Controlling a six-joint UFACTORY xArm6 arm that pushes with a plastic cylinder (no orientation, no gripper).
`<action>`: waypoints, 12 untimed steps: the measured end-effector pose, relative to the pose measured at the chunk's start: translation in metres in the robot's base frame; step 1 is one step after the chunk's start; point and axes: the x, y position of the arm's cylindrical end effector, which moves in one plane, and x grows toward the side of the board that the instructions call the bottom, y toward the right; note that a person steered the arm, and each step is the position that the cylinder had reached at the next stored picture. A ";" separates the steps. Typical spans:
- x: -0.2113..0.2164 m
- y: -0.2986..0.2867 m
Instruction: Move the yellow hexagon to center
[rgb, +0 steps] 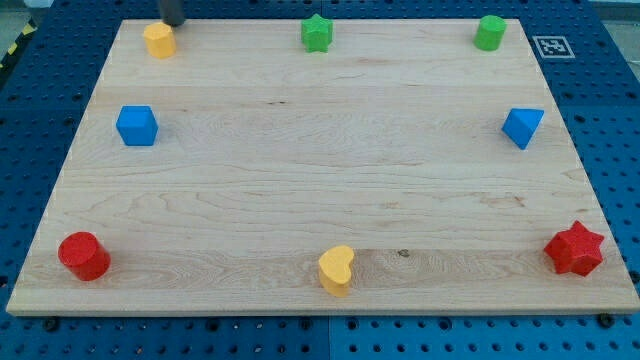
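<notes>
The yellow hexagon (159, 40) sits near the top left corner of the wooden board (320, 170). My tip (172, 23) is just above and slightly right of it at the board's top edge, very close to the hexagon; I cannot tell whether it touches. Only the rod's lower end shows.
Along the top edge stand a green star (317, 33) and a green cylinder (490, 32). A blue cube (137, 125) is at the left, a blue triangular block (523, 127) at the right. Along the bottom are a red cylinder (84, 255), a yellow heart (337, 269) and a red star (575, 249).
</notes>
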 end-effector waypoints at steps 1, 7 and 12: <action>0.000 -0.002; 0.068 0.060; 0.125 0.030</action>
